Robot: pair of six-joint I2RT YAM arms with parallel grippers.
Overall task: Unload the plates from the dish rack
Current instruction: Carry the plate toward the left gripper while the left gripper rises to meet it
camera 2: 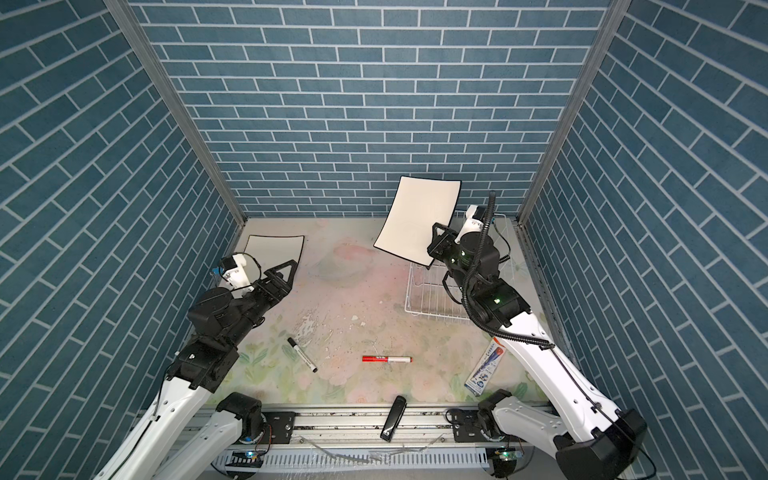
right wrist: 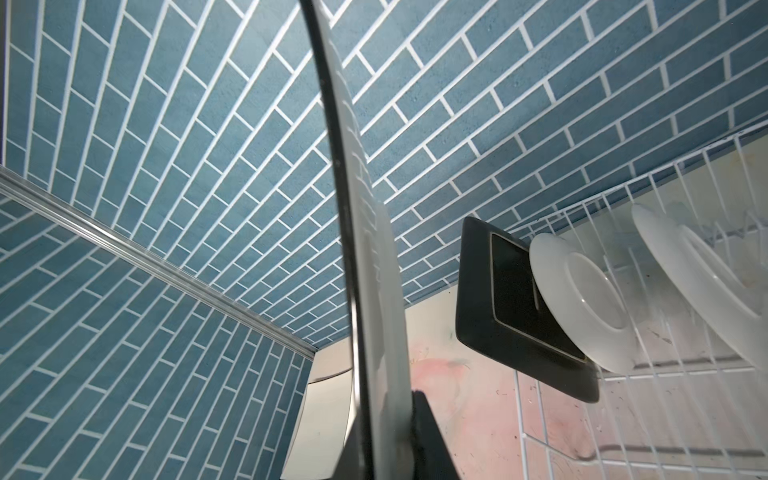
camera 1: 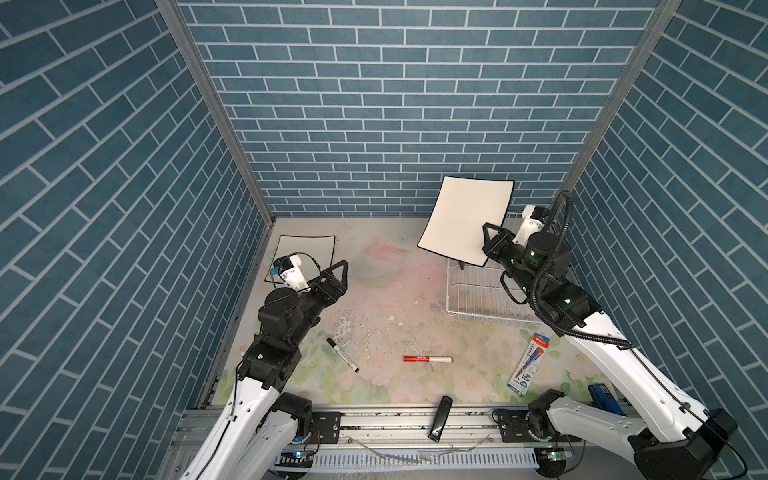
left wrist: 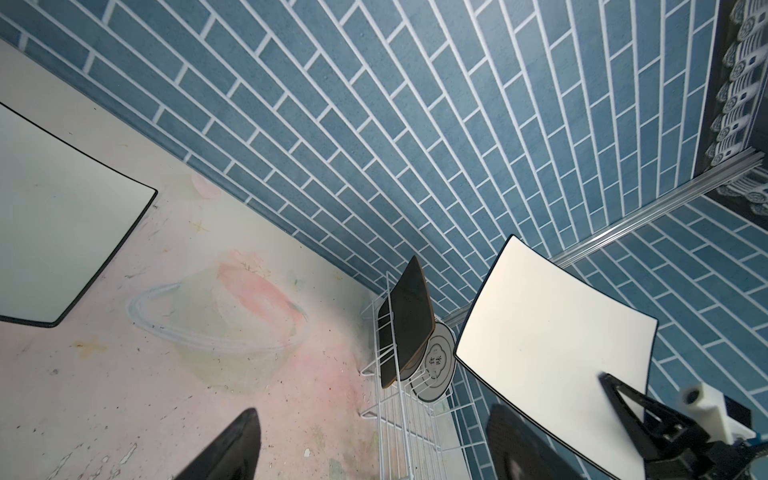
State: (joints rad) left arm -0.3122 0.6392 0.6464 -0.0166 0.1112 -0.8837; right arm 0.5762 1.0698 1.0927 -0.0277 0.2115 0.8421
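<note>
A square white plate point(camera 1: 467, 220) hangs tilted in the air, right of centre in both top views. The right claw point(camera 1: 487, 246) is clamped on the rim along its right edge. An edge grip like this probably suits lifting a plate straight up out of the dish rack point(camera 1: 478, 299), which sits just below it on the right side of the worktop point(camera 1: 395, 291). At the rack's far end a black plate point(left wrist: 409, 316) and two round white plates point(left wrist: 436, 361) stand on edge, not yet unloaded. Over in the far left corner a second white plate point(camera 1: 309, 249) lies flat on the worktop, likely marking the drop spot. The left claw point(left wrist: 374, 419) hovers just beside it, jaws spread wide and holding nothing.
</note>
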